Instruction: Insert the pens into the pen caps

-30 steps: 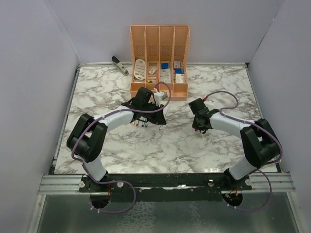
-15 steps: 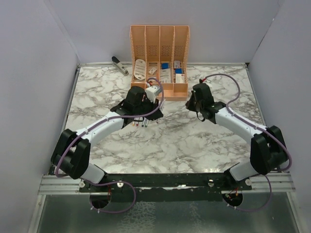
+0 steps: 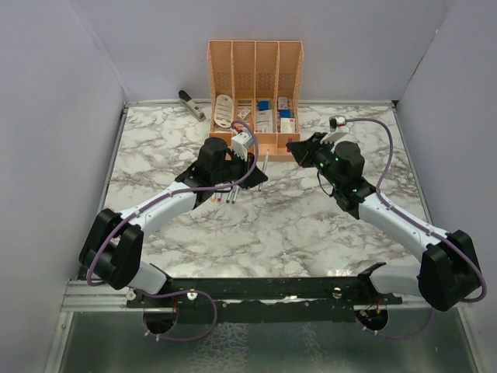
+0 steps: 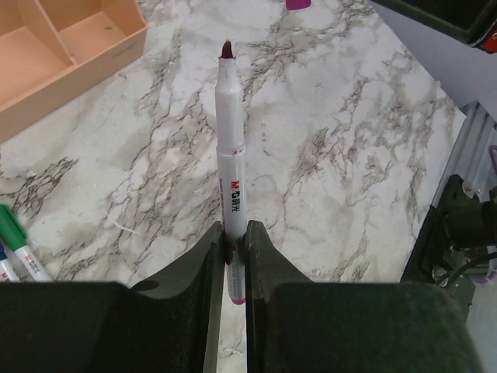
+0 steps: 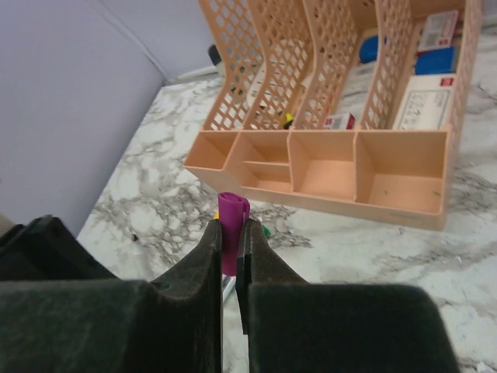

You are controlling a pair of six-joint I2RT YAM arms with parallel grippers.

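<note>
My left gripper (image 4: 234, 239) is shut on the lower end of a grey-white pen (image 4: 231, 155). The pen sticks straight out with its dark magenta tip (image 4: 227, 49) bare. My right gripper (image 5: 231, 233) is shut on a magenta pen cap (image 5: 232, 216), whose open end points away from the jaws. From above, the left gripper (image 3: 259, 169) with its pen (image 3: 265, 162) and the right gripper (image 3: 293, 147) face each other, a short gap apart, just in front of the organizer. More pens (image 3: 225, 196) lie on the marble under the left arm. A green-tipped one (image 4: 17, 235) shows in the left wrist view.
An orange organizer (image 3: 255, 101) with stationery stands at the back centre, close behind both grippers. Its low front compartments (image 5: 326, 165) fill the right wrist view. A grey stapler (image 3: 191, 104) lies at the back left. White walls close in the marble table (image 3: 272, 233).
Both arms have lifted away from the table middle and moved toward the organizer. The right arm has stretched out and turned its gripper left, bringing the cap near the left gripper's pen.
</note>
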